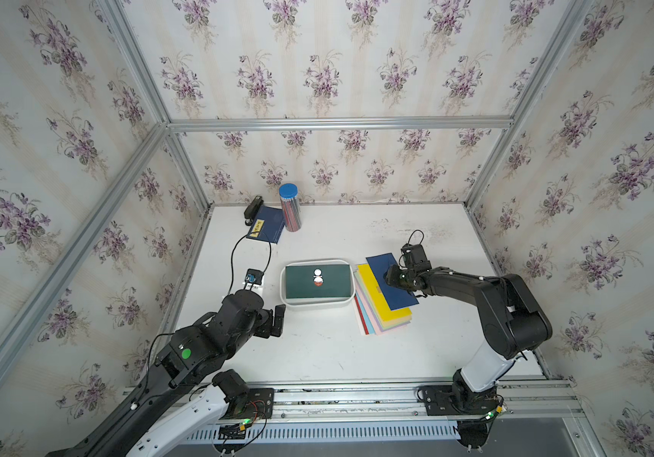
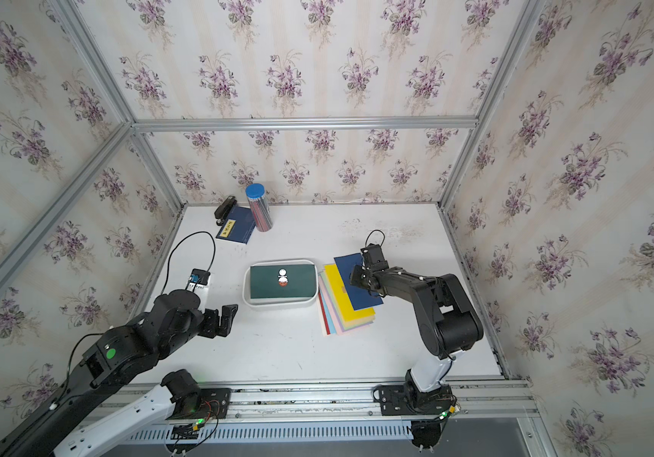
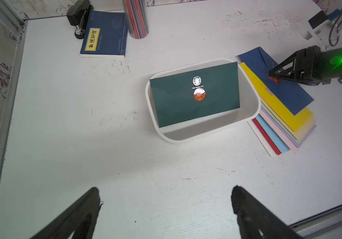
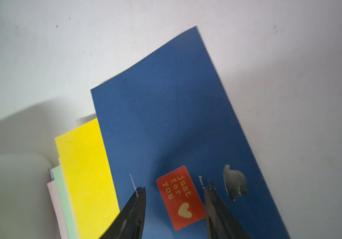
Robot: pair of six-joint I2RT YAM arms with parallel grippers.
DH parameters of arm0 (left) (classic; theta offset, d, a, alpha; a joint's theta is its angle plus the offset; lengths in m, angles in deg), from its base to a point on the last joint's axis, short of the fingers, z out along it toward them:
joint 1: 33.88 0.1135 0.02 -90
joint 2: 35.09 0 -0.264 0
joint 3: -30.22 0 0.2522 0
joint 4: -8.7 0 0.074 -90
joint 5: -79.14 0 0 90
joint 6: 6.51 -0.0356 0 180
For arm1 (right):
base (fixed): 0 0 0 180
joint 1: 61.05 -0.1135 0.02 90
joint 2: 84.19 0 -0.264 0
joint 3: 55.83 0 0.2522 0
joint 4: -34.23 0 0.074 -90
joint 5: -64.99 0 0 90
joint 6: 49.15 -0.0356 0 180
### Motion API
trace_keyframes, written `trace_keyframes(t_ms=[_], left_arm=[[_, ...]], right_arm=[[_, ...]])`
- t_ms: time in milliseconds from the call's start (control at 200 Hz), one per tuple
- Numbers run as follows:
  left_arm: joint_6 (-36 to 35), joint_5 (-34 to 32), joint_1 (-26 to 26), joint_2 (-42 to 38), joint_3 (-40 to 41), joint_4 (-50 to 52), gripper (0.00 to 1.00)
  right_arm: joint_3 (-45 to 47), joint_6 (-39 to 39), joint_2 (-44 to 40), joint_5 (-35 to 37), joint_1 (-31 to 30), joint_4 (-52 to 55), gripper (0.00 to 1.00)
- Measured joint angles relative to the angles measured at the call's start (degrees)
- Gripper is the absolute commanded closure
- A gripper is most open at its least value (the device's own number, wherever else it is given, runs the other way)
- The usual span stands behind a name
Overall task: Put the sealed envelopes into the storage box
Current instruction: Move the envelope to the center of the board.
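Sealed envelopes sit in two spots: one in the box, the rest stacked at its right.

Far left corner of the surface: black stapler, navy booklet with a yellow label just beside it, and a clear pencil tube with a blue lid, upright at the booklet's right edge.

Left pincer is near-left of the box, jaws spread wide with nothing between them, over bare surface.

Storage box at centre, white and shallow. A dark green envelope lies aslant inside, far long edge propped on the far rim, round seals facing up.

Just right of the box is a fanned stack: white, red, light blue, pink, lilac, pale green, tan, then a yellow envelope. A navy envelope lies on top, skewed, overhanging to the right.

Right pincer points down at the navy envelope, jaws about half apart, one tip on each side of a red label. Nothing is visibly gripped. Whether the tips touch the paper, cannot tell.
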Motion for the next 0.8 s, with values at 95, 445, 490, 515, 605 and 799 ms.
trace_keyframes(t_ms=[95,445,490,515,605,799], left_arm=[[0.0,0.9,-0.02,0.31,0.04,-0.11,0.0],[-0.76,15.17,-0.07,4.96,0.07,-3.15,0.01],[-0.63,18.88,-0.13,6.58,0.0,-4.15,0.02],[-0.44,20.94,-0.42,7.67,-0.13,-4.7,0.02],[1.14,25.42,-3.89,11.23,-0.22,-8.17,0.02],[3.89,26.43,-13.62,24.3,-3.72,-15.63,0.03]], right_arm=[[4.72,-2.8,-4.11,-0.2,-1.16,-1.49,0.51],[12.22,-7.8,-18.97,-6.08,-4.98,9.38,0.47],[12.22,-7.58,-21.51,-5.99,-5.01,12.46,0.44],[12.2,-7.5,-23.02,-5.88,-5.03,13.77,0.42],[12.15,-6.71,-28.06,-3.63,-4.44,16.98,0.39],[16.65,-7.17,-34.82,-0.33,3.17,18.62,0.38]])
